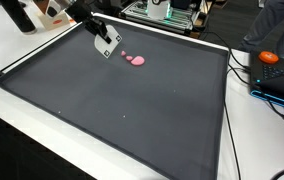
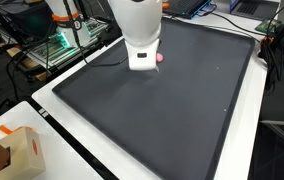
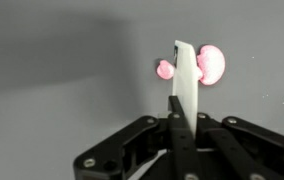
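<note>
We see a wide black mat (image 1: 132, 115) covering most of a white table (image 1: 27, 125). At the far left of the mat, in an exterior view, the gripper (image 1: 109, 50) hangs low on its arm, tilted down toward the right. In the wrist view its fingers (image 3: 185, 80) are closed on a thin white plate. Just right of the gripper, a pink object (image 1: 135, 60) lies on the mat, two small lumps beside a larger one. In the wrist view it sits right behind the plate, partly hidden by it, and we cannot tell whether the two touch. Farther right, off the mat, an orange thing (image 1: 269, 57) rests at the far right of the table.
</note>
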Available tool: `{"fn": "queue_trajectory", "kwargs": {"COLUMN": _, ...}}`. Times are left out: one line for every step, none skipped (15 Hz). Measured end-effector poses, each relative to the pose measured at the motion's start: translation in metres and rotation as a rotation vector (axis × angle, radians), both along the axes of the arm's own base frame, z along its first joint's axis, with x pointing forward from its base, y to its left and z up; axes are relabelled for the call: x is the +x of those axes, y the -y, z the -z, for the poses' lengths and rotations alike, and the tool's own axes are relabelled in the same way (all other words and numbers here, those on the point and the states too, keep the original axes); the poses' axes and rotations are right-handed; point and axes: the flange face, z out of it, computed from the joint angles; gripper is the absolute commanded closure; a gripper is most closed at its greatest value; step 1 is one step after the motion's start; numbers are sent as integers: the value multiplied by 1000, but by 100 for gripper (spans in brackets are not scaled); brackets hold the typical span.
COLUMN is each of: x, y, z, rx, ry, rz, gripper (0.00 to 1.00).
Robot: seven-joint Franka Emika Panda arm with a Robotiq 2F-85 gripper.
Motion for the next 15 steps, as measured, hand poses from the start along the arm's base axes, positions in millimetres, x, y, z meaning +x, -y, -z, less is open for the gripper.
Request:
{"fn": "queue_trajectory", "kwargs": {"x": -2, "y": 2, "z": 2, "rx": 10, "ry": 3, "rz": -6, "gripper": 99}}
{"fn": "queue_trajectory", "kwargs": {"x": -4, "y": 3, "z": 4, "rx": 17, "ry": 4, "rz": -12, "gripper": 99}}
{"fn": "queue_trajectory", "kwargs": {"x": -7, "y": 3, "z": 5, "rx": 23, "ry": 6, "rz": -20, "gripper": 99}}
{"fn": "queue_trajectory", "kwargs": {"x": -8, "y": 4, "z": 7, "rx": 29, "ry": 8, "rz": -29, "gripper": 99}}
{"fn": "queue_trajectory", "kwargs": {"x": -10, "y": 4, "z": 8, "rx": 32, "ry": 9, "rz": -37, "gripper": 99}}
{"fn": "queue_trajectory", "kwargs": {"x": -11, "y": 4, "z": 9, "rx": 36, "ry": 11, "rz": -44, "gripper": 99}}
{"fn": "queue_trajectory", "kwargs": {"x": -12, "y": 5, "z": 10, "rx": 38, "ry": 11, "rz": -48, "gripper": 99}}
{"fn": "queue_trajectory", "kwargs": {"x": -14, "y": 5, "z": 11, "rx": 41, "ry": 11, "rz": -54, "gripper": 99}}
{"fn": "queue_trajectory", "kwargs": {"x": -15, "y": 5, "z": 11, "rx": 43, "ry": 12, "rz": -59, "gripper": 99}}
{"fn": "queue_trajectory", "kwargs": {"x": -16, "y": 4, "z": 12, "rx": 45, "ry": 12, "rz": -65, "gripper": 99}}
{"fn": "queue_trajectory", "kwargs": {"x": -17, "y": 4, "z": 13, "rx": 48, "ry": 14, "rz": -73, "gripper": 99}}
{"fn": "queue_trajectory", "kwargs": {"x": -18, "y": 4, "z": 13, "rx": 50, "ry": 16, "rz": -80, "gripper": 99}}
{"fn": "queue_trajectory", "kwargs": {"x": -19, "y": 4, "z": 14, "rx": 52, "ry": 18, "rz": -88, "gripper": 99}}
{"fn": "queue_trajectory", "kwargs": {"x": -19, "y": 4, "z": 15, "rx": 54, "ry": 21, "rz": -96, "gripper": 99}}
{"fn": "queue_trajectory", "kwargs": {"x": -20, "y": 4, "z": 16, "rx": 55, "ry": 24, "rz": -104, "gripper": 99}}
